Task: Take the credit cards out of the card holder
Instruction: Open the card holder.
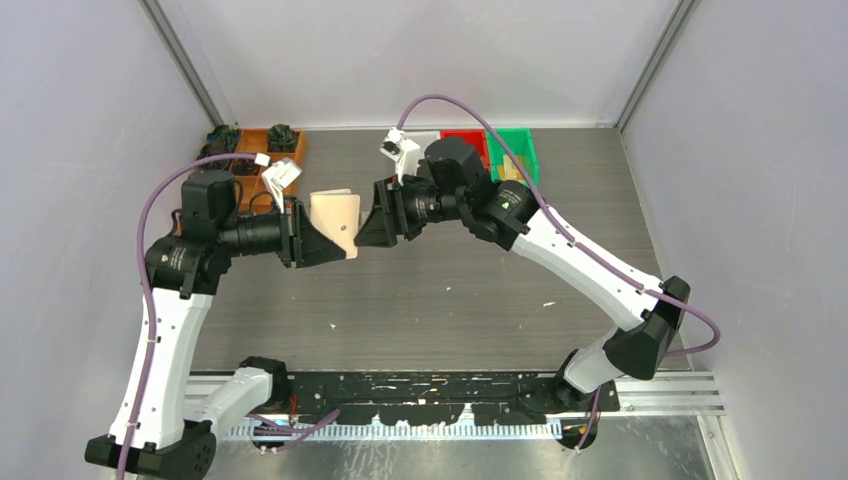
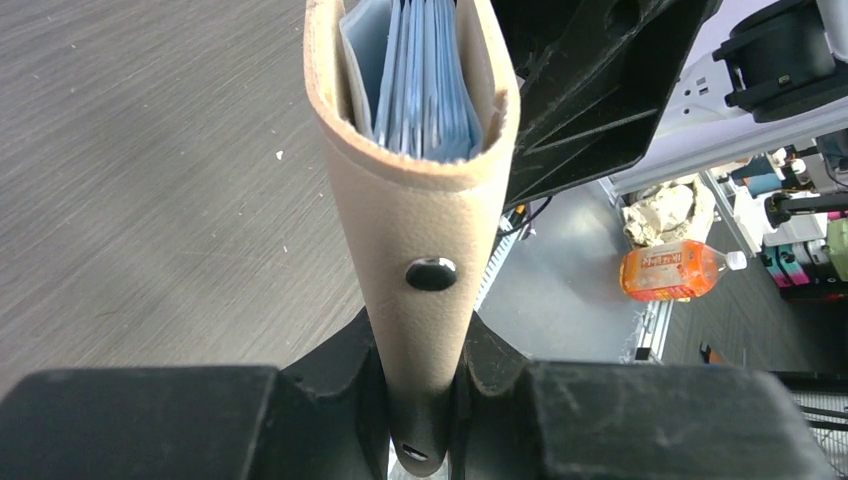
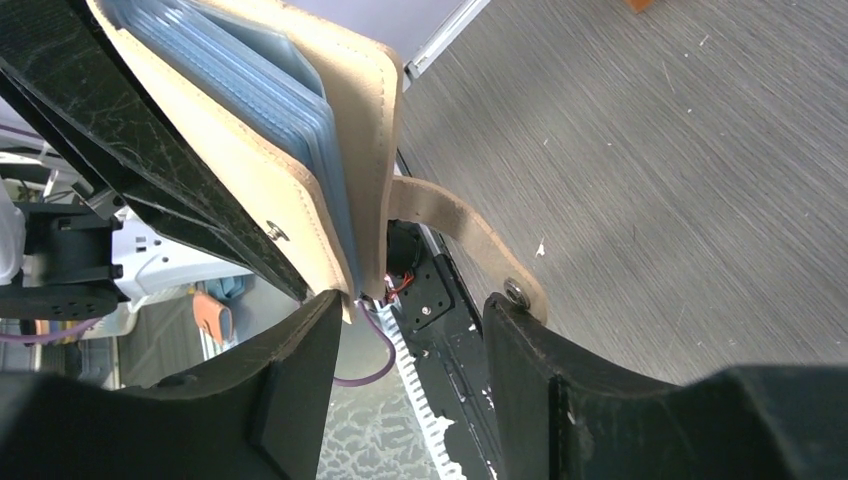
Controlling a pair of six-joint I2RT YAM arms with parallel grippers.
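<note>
The card holder [image 1: 335,222] is held off the desk [image 1: 450,300], left of its middle, between the two arms. The left fingers [image 2: 345,385] are closed tight on its tan outside. The right fingers [image 3: 540,380] are partly open about the opposite edge and grip nothing. The snap strap [image 3: 450,225] is seen hanging between them. Blue-grey sleeves [image 2: 425,80] are shown inside; whether credit cards sit there cannot be told.
</note>
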